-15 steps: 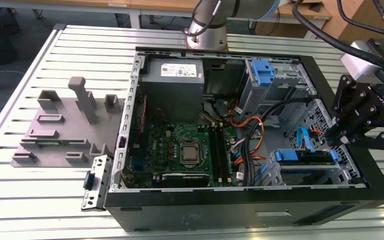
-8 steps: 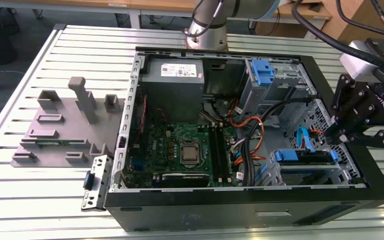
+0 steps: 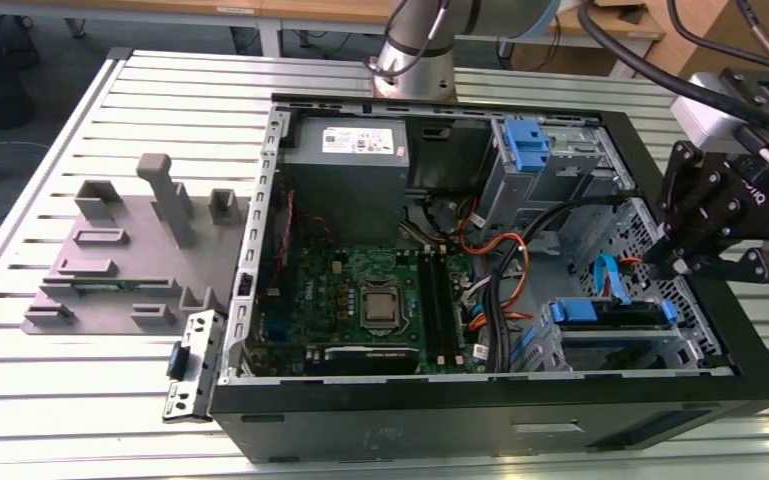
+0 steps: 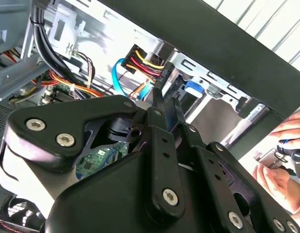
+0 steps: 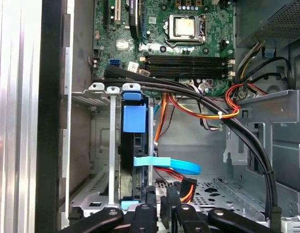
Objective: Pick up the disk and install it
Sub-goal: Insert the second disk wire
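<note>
The disk sits in the drive bay at the front corner of the open computer case, on the exterior view's right. Its blue rails show along its edges. In the first wrist view I see the disk edge-on, with a light blue flat cable running off beside it. My gripper hangs just above that bay. Its fingers are shut close together. In the second wrist view the gripper has its tips against a black power connector with red, yellow and black wires.
In the case are a green motherboard, a grey power-supply box, a tall blue clip on the drive cage and thick black cable bundles. A grey fixture with posts stands on the slatted table. A person's hand is outside the case.
</note>
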### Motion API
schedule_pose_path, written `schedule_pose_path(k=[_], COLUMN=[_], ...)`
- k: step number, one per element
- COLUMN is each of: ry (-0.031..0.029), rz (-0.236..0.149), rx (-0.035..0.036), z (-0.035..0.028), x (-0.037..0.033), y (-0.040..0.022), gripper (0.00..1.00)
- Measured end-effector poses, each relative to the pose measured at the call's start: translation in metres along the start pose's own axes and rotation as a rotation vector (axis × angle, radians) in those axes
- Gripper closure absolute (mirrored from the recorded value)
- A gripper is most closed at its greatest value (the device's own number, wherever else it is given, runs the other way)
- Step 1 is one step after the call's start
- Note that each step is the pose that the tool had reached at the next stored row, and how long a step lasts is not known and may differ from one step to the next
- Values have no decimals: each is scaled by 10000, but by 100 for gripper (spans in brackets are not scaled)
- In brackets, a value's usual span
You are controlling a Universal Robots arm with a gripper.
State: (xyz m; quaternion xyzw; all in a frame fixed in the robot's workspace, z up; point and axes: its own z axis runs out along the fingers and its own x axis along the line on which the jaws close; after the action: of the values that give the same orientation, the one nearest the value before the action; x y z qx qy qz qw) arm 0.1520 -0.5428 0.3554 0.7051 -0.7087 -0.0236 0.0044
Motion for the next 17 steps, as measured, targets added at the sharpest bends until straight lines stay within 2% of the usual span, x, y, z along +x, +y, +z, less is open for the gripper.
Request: schedule_pose_path(k=[3,6,11,17], ry=[6,7,5,6], rz=[0,0,0,0], rx=[0,0,-2,-2], z=[2,0,-45,-44], x=[-28,-29,-30,-47], y=[0,0,2,2], gripper=[76,76,76,76])
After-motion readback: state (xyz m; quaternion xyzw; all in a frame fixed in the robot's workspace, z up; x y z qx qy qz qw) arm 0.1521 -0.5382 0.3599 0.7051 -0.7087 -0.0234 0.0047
